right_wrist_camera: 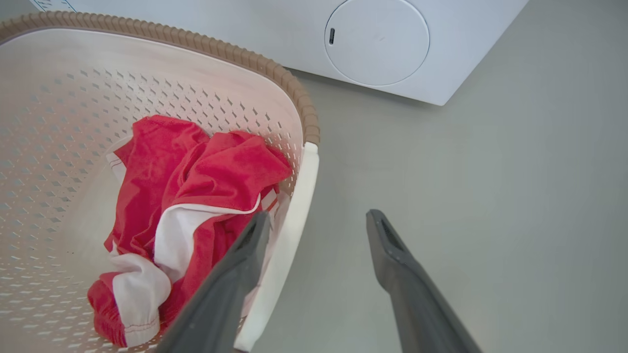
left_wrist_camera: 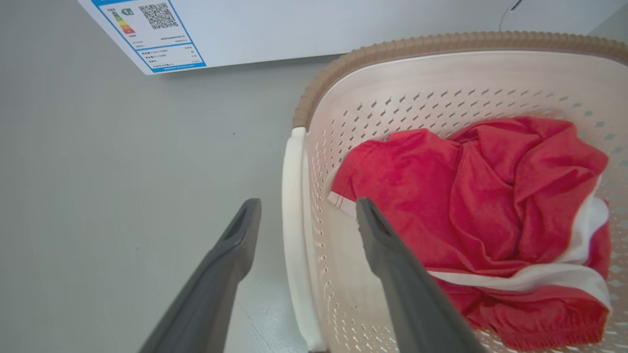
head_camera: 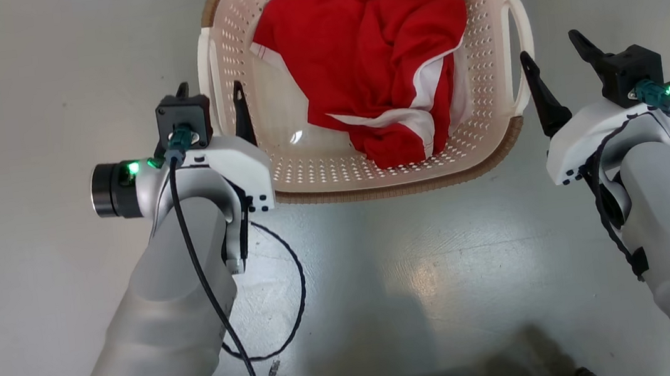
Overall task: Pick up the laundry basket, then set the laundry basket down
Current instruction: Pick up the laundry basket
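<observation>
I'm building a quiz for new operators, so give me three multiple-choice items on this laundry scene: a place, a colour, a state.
1. The fingers of the left hand stand:
A) either side of the left handle of the laundry basket
B) under the basket
C) far behind it
2. The garment in the basket is:
A) blue
B) red with white trim
C) green
3. Both hands are:
A) shut on handles
B) open
C) holding cloth
Key: 1 A, the fingers flank the white loop; 2 B, red cloth with white bands; 3 B, the fingers of the right hand stand apart too, gripping nothing.
</observation>
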Controlling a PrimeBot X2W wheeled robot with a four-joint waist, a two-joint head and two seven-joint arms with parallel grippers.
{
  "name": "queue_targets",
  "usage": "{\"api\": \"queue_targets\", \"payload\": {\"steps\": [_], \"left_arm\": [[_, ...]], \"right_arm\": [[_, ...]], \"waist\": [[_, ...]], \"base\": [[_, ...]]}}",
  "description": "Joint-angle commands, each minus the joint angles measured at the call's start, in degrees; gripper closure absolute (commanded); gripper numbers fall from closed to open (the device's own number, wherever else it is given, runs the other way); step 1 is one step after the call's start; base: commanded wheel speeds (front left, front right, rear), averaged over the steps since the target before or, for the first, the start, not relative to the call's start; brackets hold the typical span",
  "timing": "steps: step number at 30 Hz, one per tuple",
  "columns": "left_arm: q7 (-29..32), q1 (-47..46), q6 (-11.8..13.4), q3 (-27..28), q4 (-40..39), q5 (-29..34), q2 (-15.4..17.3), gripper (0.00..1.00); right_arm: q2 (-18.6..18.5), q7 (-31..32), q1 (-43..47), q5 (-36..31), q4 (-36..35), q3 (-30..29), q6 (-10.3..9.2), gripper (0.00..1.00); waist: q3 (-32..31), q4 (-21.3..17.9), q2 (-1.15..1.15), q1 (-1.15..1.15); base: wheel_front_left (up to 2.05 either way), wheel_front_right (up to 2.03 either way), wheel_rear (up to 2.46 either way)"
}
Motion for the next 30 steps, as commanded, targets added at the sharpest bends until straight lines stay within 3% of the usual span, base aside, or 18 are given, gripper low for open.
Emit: {"api": "queue_targets", "payload": {"steps": [1, 15, 30], "left_arm": [[-0.35, -0.34, 0.84, 0.64, -0.49, -0.59, 1.03, 0.0], [-0.35, -4.73, 2.07, -2.66, 2.5, -2.66, 1.03, 0.0], [-0.35, -9.78, 1.97, -4.77, 7.36, -4.87, 1.03, 0.0]], "right_arm": [[0.3, -0.78, 1.13, 0.45, -0.85, 1.19, 0.35, 0.0], [1.38, -0.78, -2.06, 1.48, 0.36, 2.06, 0.35, 0.0], [3.16, -0.78, -6.78, 3.29, 6.83, 3.44, 0.35, 0.0]], "waist": [[0.64, 0.08, 0.0, 0.0], [4.9, 0.42, 0.0, 0.0], [6.46, -0.14, 0.0, 0.0]], "base": [[0.0, 0.0, 0.0], [0.0, 0.0, 0.0], [0.0, 0.0, 0.0]]}}
